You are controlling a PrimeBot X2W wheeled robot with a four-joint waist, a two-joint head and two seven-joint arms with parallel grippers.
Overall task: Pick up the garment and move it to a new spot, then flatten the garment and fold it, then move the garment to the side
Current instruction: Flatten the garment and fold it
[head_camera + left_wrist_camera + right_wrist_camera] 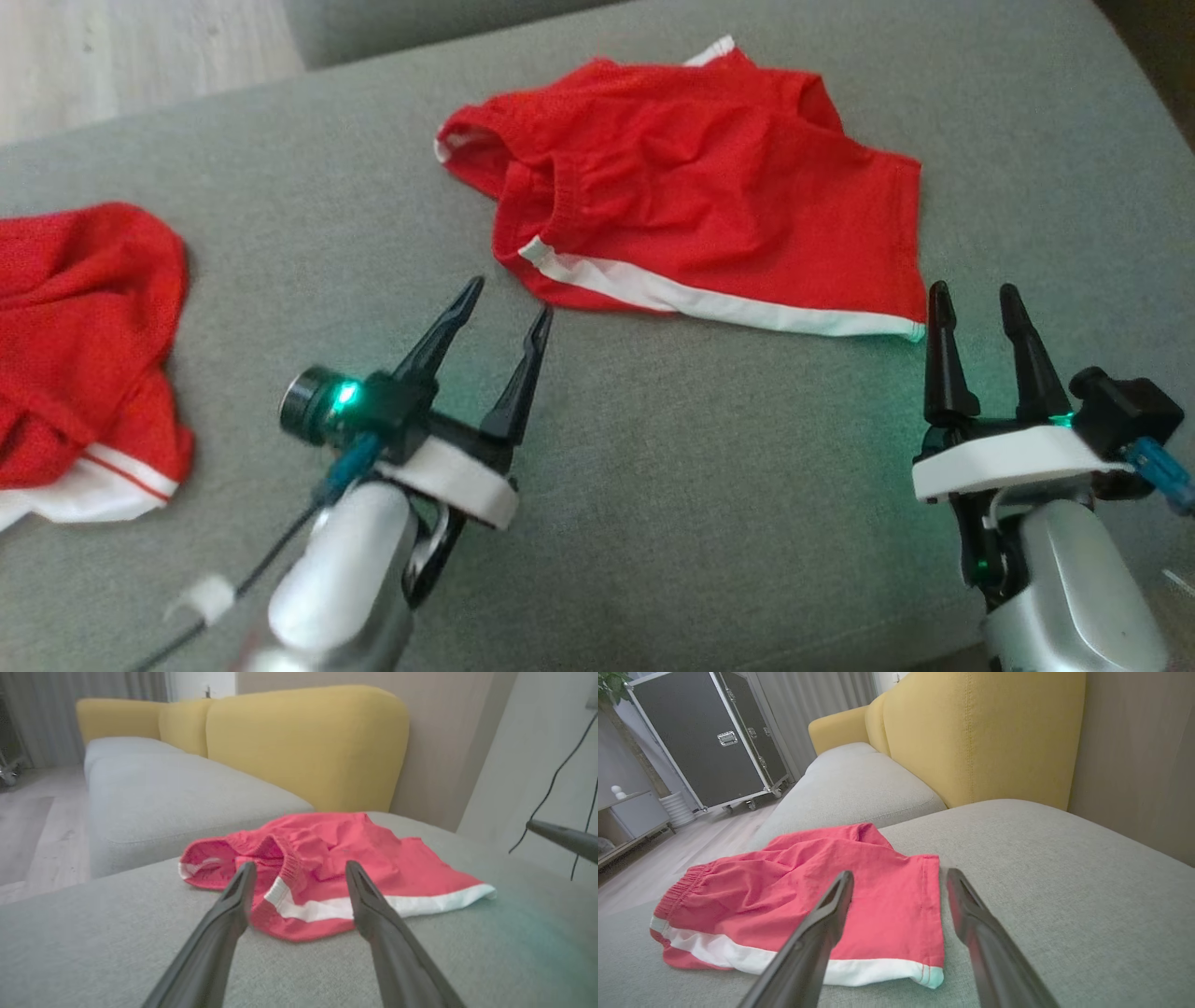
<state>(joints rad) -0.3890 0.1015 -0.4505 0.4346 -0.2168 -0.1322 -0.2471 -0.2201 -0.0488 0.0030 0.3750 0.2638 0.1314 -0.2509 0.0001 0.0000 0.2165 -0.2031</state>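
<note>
Position of the work: the red shorts [700, 196] lie crumpled but roughly spread on the grey cushion [700, 485], ahead of both arms. Their long axis runs across the head view from left to right, marked by the white stripe [709, 303] along the near edge, which slants slightly nearer the robot toward its right end.

Left gripper [509, 301]: jaws fully apart, nothing held. Its fingers point up and to the right at the left end of the stripe, near the gathered waistband [560, 182] but apart from it, with a strip of bare cushion between.

Right gripper [974, 292]: jaws fully apart, nothing held. Its tips stand just beside the near right corner of the shorts, with no contact evident. In the right wrist view that corner lies directly ahead, between the two fingers.

Finding: the two arms bracket the near edge, one toward each end, and the right is the closer of the two. A straight reach forward should bring each onto its own end of the stripe.

A second red garment [84, 345] lies well apart at the left edge — not the item faced by either arm
</note>
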